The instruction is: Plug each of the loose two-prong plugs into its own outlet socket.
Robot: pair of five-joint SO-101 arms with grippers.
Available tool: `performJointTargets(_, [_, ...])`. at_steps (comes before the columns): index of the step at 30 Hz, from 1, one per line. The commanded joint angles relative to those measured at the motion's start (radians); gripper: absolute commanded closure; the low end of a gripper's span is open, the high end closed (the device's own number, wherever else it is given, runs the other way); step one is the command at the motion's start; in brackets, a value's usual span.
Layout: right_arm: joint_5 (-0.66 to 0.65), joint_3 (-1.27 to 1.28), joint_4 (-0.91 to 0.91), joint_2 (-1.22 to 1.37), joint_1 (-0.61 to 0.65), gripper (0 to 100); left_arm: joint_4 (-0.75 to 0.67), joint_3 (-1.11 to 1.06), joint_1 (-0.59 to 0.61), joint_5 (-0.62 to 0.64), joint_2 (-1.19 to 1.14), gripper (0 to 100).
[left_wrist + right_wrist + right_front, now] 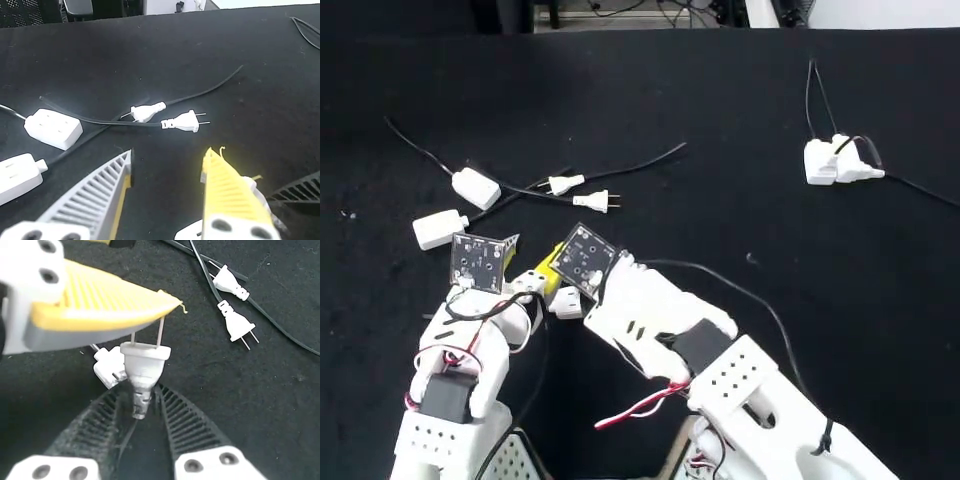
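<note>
Black ribbed fingers (185, 425) of R gripper (139, 390) clenched on neck of 1 white two-prong plug (142, 360). Prongs point up at underside of yellow finger (100, 300) of L gripper (169, 152); contact or not, can't tell. L gripper part open, nothing btwn its grey finger (105, 195) and the yellow one. Just beside held plug, 1 small white piece (109, 369), kind hard to make out.

Farther out, 2 loose white plugs on thin black cords, lying flat on black cloth table (720, 100) left of centre in high view: one (565, 184), other (595, 201) just beside it, apart from both grippers. Prongs of one point toward frame right, of the other toward frame left.

Left of those, 2 white outlet blocks: one (475, 188) at mid-left, second (438, 228) just below it and nearer frame edge. Neither w/ a plug in it. Third white outlet block (823, 160) at upper right of high view, well apart from the rest, w/ 1 white plug (860, 172) seated in it.

In high view, held plug hidden under R arm's wrist camera board (585, 260). Socket faces of the 2 left blocks too small to read there. Upper-right cord cut off at right frame edge.
</note>
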State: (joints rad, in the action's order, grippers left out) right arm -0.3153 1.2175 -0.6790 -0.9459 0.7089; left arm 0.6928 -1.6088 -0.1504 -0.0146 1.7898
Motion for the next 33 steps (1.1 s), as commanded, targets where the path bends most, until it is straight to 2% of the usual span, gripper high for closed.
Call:
performJointTargets(1, [0.015, -0.028, 0.0, -0.045, 0.038, 98.8, 0.009, -0.001, -0.015, -0.008, -0.009, 77])
performJointTargets(8, [0.021, -0.047, -0.003, -0.045, 0.037, 98.8, -0.006, 0.019, -0.015, -0.032, -0.101, 77])
performJointTargets(20, [0.021, -0.085, -0.054, -0.044, 0.031, 98.8, -0.133, 0.079, -0.015, -0.028, -0.35, 77])
performJointTargets(33, [0.021, -0.042, 0.0, -0.038, 0.034, 98.8, -0.149, 0.079, -0.016, -0.028, -0.374, 77])
